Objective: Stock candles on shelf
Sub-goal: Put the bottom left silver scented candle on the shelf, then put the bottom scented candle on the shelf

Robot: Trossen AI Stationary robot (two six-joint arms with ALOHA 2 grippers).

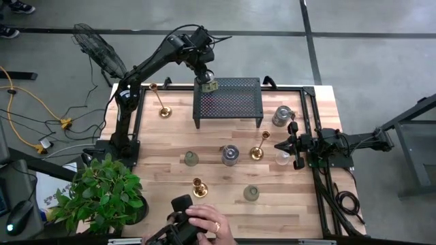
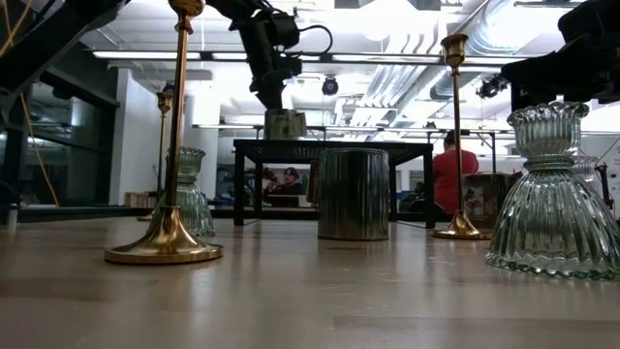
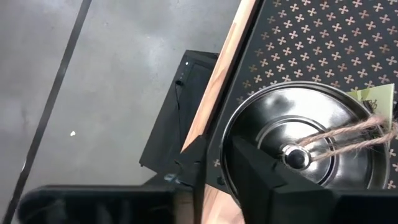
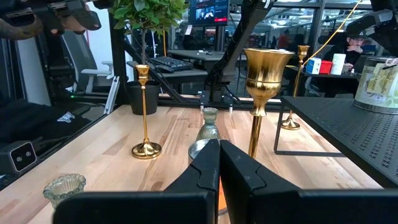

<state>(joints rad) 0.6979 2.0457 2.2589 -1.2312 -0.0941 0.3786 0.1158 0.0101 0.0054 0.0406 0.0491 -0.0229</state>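
High view: the left tool lets go of a tin candle at the shelf's back left corner.

Left tool fingers open at the rim of the round metal-lidded candle, which carries a twine-tied tag and sits over the perforated black top near its edge. The right tool, fingers pressed together, waits at the bench's right side, just beside a clear glass holder. On the wood in front of the shelf stand a grey jar candle, a brass candlestick beside it, a tall brass candlestick and two small glass holders. Another tall brass candlestick stands left of the shelf. A potted plant occupies the front left corner, and a person's hand rests at the front edge.
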